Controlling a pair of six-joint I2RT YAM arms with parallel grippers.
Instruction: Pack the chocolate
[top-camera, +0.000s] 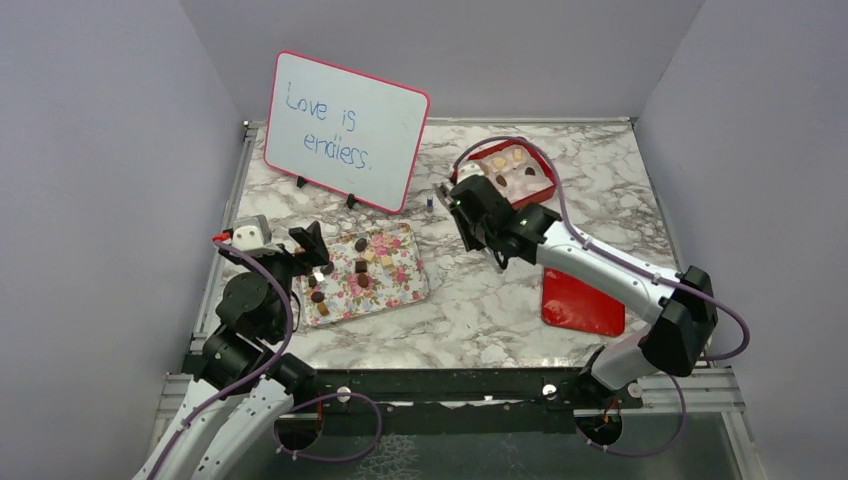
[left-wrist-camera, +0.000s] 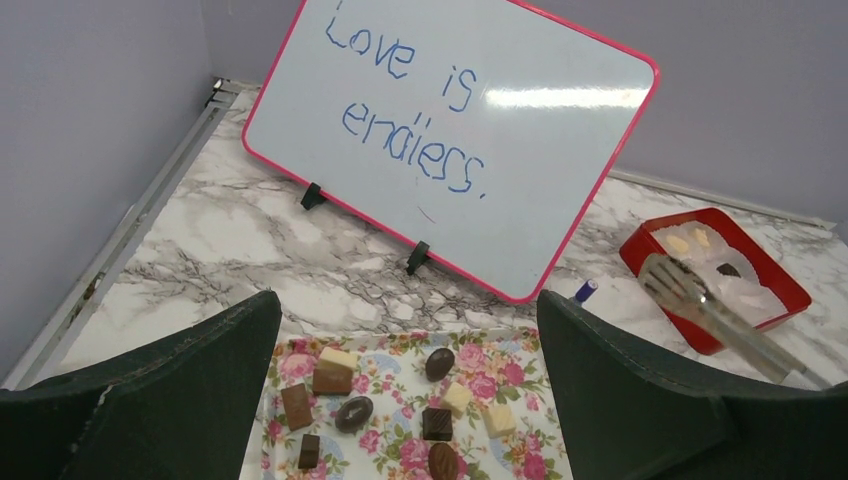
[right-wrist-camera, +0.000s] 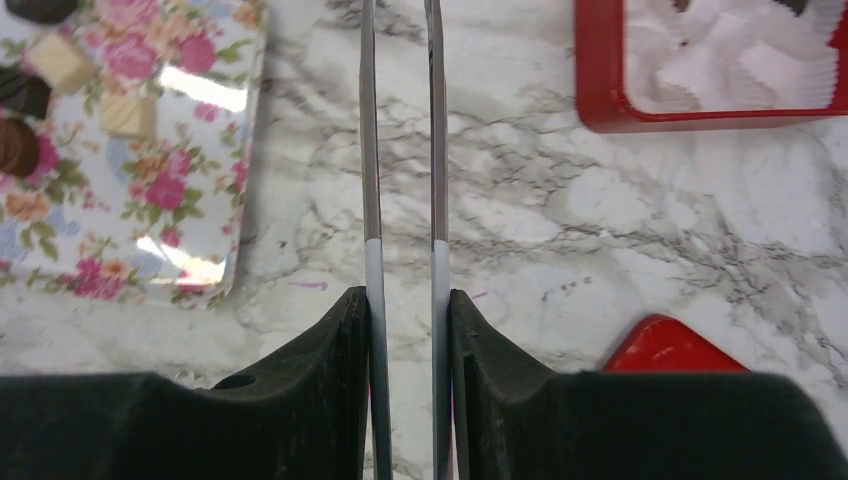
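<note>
Most chocolate (left-wrist-camera: 354, 412) lies on the floral tray (top-camera: 405, 285) at 9 o'clock, some in the red box (left-wrist-camera: 635, 250) at 1 o'clock. The left gripper (left-wrist-camera: 407, 330) gapes wide above the tray; the right gripper (right-wrist-camera: 403, 300) pinches tongs (right-wrist-camera: 370, 150).

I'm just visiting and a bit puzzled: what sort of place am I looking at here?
Probably a small robot test booth, staged like a gift-packing counter: plain grey walls close round a marble-look table, two robot arms are mounted at its near edge, and a floral tray of chocolates sits near a red box.
</note>
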